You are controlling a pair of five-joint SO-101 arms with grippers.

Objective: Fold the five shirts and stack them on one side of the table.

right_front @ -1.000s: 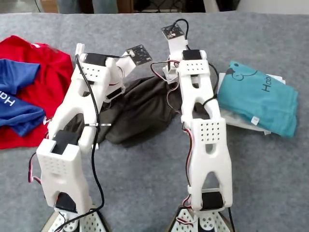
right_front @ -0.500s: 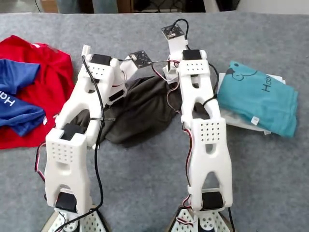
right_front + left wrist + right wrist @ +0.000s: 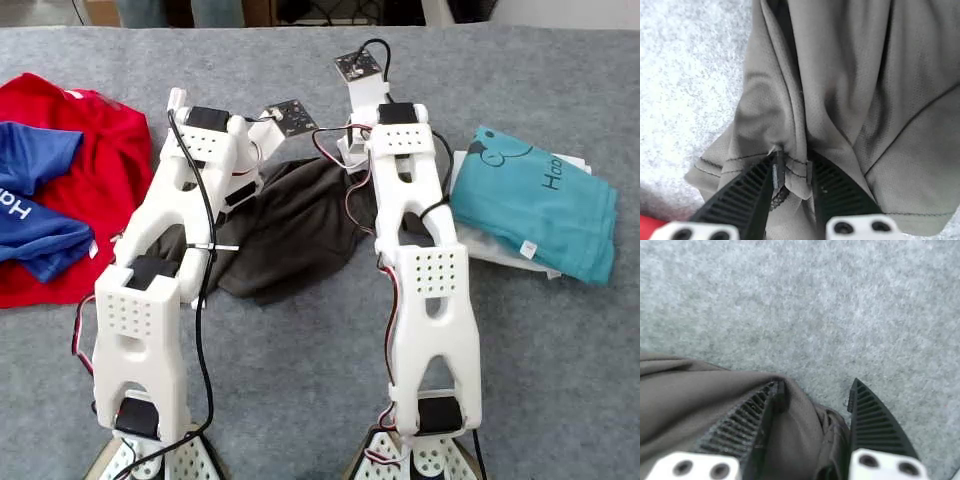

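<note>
High view: going left to right, the red shirt (image 3: 110,140) lies spread at 9 o'clock on the table (image 3: 300,390), with the blue shirt (image 3: 35,215) crumpled on top of its outer edge. The grey shirt (image 3: 290,225) sits at table centre, bunched, under and between both arms. At 3 o'clock the teal shirt (image 3: 530,205) lies folded on a white shirt (image 3: 505,257), which we take for the start of the stack.

Left wrist view: the left gripper (image 3: 792,172) is part open, jaws astride a stitched hem of the grey shirt, with folds trailing away from the jaws. Right wrist view: the right gripper (image 3: 815,395) is part open, jaws astride a bunched fold at the cloth's edge, nothing pinched.

Handling, as we judge it: thin knit, light, limp, a bit slick. It will drape and bunch rather than hold a crease, and a single layer may slip. The doubled hem and corners are the best holds, one per arm and well apart, so the cloth pulls flat.

In the way: the arms overlie the grey shirt, and the left arm's black cable (image 3: 198,290) hangs over it. The red shirt lies near at 9 o'clock, the stack near at 3.
</note>
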